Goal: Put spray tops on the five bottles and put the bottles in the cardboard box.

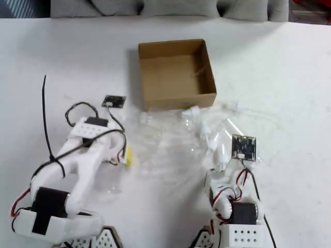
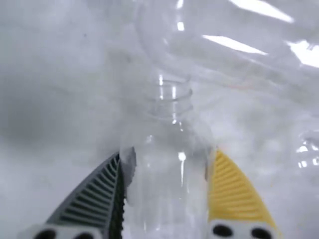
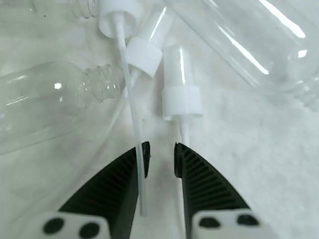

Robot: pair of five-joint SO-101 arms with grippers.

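Observation:
My left gripper [image 2: 167, 158] is shut on a clear bottle [image 2: 167, 184], grey finger on one side and yellow finger [image 2: 232, 189] on the other; the bare threaded neck [image 2: 172, 99] points away. In the high view this gripper [image 1: 125, 156] is left of several clear bottles [image 1: 165, 150] lying on the table. My right gripper [image 3: 160, 148] is low over two white spray tops, its black fingers a narrow gap apart. One top's thin tube [image 3: 134, 129] crosses a finger; the capped top [image 3: 182, 94] lies just past the tips. The cardboard box [image 1: 176, 95] stands open behind.
More white spray tops [image 1: 196, 114] lie just in front of the box, another [image 1: 238, 107] to its right. A bottle with a bare neck [image 3: 55, 104] lies beside the right gripper. A black cable tie [image 1: 46, 113] stands at the left. Furniture lines the table's far edge.

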